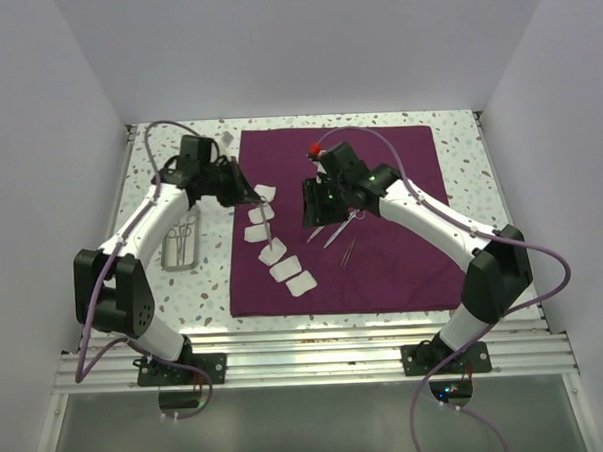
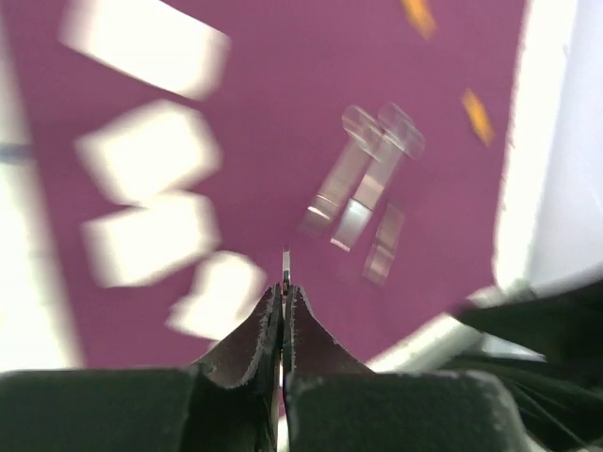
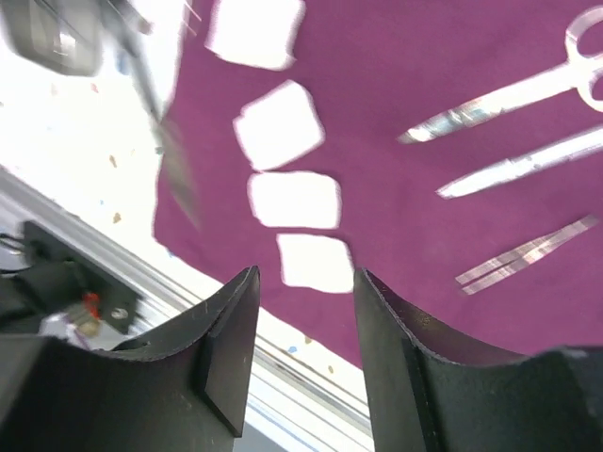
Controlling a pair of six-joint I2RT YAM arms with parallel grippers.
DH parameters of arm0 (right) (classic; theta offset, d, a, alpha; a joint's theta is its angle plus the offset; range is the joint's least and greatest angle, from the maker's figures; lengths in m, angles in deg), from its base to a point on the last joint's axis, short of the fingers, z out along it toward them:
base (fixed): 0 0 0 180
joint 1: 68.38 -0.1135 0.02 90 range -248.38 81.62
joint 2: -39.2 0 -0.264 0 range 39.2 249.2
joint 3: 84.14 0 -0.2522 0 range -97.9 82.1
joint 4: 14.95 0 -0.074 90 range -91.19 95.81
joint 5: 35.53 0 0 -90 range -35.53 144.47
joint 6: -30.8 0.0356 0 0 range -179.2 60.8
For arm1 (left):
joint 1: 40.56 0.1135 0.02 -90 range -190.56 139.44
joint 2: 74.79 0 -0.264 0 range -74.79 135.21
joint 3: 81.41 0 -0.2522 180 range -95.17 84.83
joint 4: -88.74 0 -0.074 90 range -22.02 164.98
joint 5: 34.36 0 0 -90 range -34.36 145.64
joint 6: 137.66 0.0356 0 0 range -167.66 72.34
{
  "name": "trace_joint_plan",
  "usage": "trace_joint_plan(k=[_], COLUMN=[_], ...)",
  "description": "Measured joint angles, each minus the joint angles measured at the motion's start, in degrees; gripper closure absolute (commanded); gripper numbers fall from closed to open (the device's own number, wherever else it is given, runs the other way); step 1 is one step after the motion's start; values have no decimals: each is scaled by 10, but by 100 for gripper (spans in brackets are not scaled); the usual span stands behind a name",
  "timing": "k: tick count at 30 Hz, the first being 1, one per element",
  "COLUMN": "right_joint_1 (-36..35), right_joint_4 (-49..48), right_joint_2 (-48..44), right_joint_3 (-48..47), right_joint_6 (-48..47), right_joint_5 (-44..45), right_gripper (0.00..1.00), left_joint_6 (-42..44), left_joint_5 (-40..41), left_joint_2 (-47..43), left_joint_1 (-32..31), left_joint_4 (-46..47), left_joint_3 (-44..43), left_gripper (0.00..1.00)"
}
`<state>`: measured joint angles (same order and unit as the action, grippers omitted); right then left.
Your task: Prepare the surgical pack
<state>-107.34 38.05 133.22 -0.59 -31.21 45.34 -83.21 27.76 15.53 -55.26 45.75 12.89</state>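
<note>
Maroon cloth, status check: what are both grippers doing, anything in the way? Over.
Left gripper shut on a thin steel instrument. Right gripper open, empty, over the cloth. Gauze squares and three instruments on it; nothing blocking.

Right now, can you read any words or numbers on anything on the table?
None: no words, numbers or signs show. The large maroon-purple cloth, white gauze squares, steel scissors and forceps, small rectangular metal tray and the thin steel instrument in the left jaws look plain. The small orange strips are too blurred.
</note>
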Motion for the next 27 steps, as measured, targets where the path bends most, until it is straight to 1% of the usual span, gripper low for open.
trace_joint_plan(k=[5, 8, 11, 15, 21, 27], right_joint_1=[14, 23, 28, 38, 63, 73], right_joint_4=[31, 46, 59, 70, 69, 67], right_joint_2=[-4, -8, -9, -11, -13, -13], right_joint_3=[24, 57, 79, 82, 82, 85], right_joint_6=[-13, -18, -23, -32, -39, -39], right_joint_5=[10, 10, 10, 5, 1, -7], right_gripper=[51, 51, 51, 51, 51, 51], left_joint_6=[109, 163, 202, 247, 293, 306], left_joint_5=[106, 169, 207, 237, 233, 202], left_joint_2=[0, 1, 9, 38, 93, 111], left_joint_1=[137, 187, 204, 208, 223, 246], left_joint_4=[-79, -110, -126, -143, -157, -151], left_joint_3=[-51, -86, -105, -109, -107, -102], left_gripper=[100, 100, 100, 100, 100, 100])
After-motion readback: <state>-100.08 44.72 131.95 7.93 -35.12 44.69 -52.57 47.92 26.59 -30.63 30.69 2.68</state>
